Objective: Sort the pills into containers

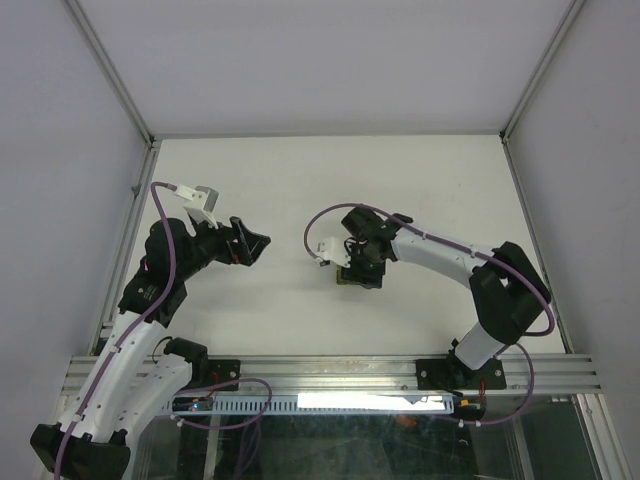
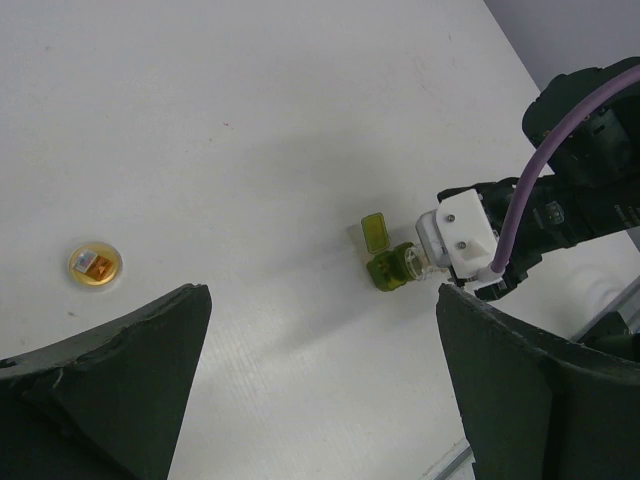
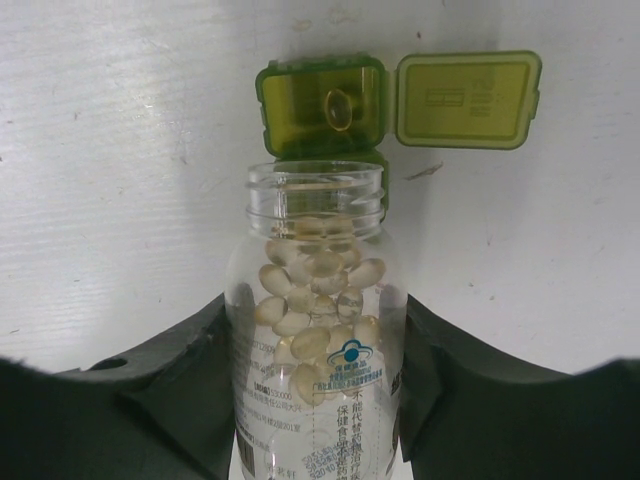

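While 1 pill (image 3: pixel 338 106) is already lying in the open green box (image 3: pixel 290 100) on the worktop (image 3: pixel 120 150), the rest of the pills (image 3: pixel 312 300) are sitting in the clear bottle (image 3: pixel 315 200), so sorting is barely starting. The right pincer (image 3: pixel 312 345) is clamping that bottle, mouth pointing at the box; the left pincer (image 2: pixel 322 300) is gaping wide, holding nothing.

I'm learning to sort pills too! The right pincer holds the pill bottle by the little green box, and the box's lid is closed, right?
Not quite. The right pincer does hold the pill bottle by the green box, but the lid is flipped open, not closed. The right wrist view shows it.
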`<state>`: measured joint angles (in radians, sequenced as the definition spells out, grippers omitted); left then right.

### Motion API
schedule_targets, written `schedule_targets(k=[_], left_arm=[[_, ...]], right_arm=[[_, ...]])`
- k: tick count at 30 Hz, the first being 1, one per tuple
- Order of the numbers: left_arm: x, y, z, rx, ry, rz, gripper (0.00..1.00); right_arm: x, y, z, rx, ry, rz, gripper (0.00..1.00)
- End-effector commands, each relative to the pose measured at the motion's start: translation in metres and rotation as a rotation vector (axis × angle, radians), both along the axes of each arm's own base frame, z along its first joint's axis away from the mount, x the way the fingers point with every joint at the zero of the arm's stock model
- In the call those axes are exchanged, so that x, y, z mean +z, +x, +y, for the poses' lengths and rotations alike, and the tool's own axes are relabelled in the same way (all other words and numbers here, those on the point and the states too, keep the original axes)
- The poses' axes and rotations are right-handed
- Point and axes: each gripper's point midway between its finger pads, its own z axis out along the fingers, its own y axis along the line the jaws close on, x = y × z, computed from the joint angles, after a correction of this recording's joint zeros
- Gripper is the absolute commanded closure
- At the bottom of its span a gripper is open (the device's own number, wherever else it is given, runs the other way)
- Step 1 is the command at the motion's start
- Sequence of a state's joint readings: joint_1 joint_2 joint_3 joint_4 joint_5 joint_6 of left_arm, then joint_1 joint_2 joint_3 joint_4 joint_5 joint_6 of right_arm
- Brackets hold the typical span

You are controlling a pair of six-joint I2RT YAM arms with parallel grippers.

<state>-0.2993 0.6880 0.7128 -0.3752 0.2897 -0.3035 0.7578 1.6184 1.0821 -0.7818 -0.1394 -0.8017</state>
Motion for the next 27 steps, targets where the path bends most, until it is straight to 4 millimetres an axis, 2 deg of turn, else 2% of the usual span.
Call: schedule_targets(k=[1,3,5,7,10,13,14,15,16,18,20,21,23,24,25,26,27], left_arm=[[0.014,0.002,0.0,-0.006,-0.011,-0.045,0.01],[0.012,0.003,0.0,-0.003,-0.011,-0.042,0.01],[0.013,0.002,-0.001,-0.009,-0.012,-0.042,0.01],[0.012,0.002,0.0,-0.006,-0.011,-0.042,0.01],[0.013,0.002,0.0,-0.006,-0.012,-0.042,0.01],[0.012,0.002,0.0,-0.004,-0.012,-0.041,0.01],[0.012,0.002,0.0,-0.005,-0.012,-0.04,0.01],[0.013,0.003,0.0,-0.007,-0.011,-0.041,0.01],[0.013,0.002,-0.001,-0.009,-0.011,-0.041,0.01],[0.012,0.002,0.0,-0.004,-0.012,-0.04,0.01],[0.013,0.002,0.0,-0.005,-0.012,-0.041,0.01],[0.013,0.002,0.0,-0.008,-0.011,-0.044,0.01],[0.012,0.002,0.0,-0.005,-0.012,-0.042,0.01],[0.012,0.002,0.0,-0.004,-0.013,-0.039,0.01],[0.012,0.002,0.0,-0.007,-0.013,-0.04,0.01],[0.014,0.002,-0.001,-0.009,-0.012,-0.043,0.01],[0.013,0.002,0.0,-0.007,-0.012,-0.043,0.01]], right_arm=[[0.011,0.01,0.003,-0.015,0.014,-0.043,1.0],[0.017,0.001,0.012,-0.002,0.052,0.004,1.0],[0.012,0.017,0.003,-0.014,0.036,-0.11,1.0],[0.012,0.009,0.003,-0.029,0.023,-0.003,1.0],[0.011,0.016,0.004,-0.026,0.043,-0.087,1.0],[0.015,0.002,0.006,-0.022,0.04,0.003,1.0],[0.016,0.003,0.01,-0.002,0.056,-0.046,1.0],[0.013,0.014,0.007,-0.013,0.055,-0.099,1.0],[0.01,0.018,0.006,-0.024,0.034,-0.09,1.0],[0.011,0.003,0.008,-0.02,0.023,0.014,1.0],[0.012,0.01,0.01,-0.008,0.062,-0.089,1.0],[0.008,0.012,0.002,-0.023,0.03,-0.085,1.0],[0.013,0.001,0.008,-0.018,0.029,0.017,1.0],[0.015,0.001,0.013,-0.005,0.056,-0.017,1.0],[0.013,0.01,0.011,-0.005,0.063,-0.087,1.0],[0.009,0.012,0.004,-0.015,0.034,-0.091,1.0],[0.01,0.005,0.005,-0.017,0.025,-0.021,1.0]])
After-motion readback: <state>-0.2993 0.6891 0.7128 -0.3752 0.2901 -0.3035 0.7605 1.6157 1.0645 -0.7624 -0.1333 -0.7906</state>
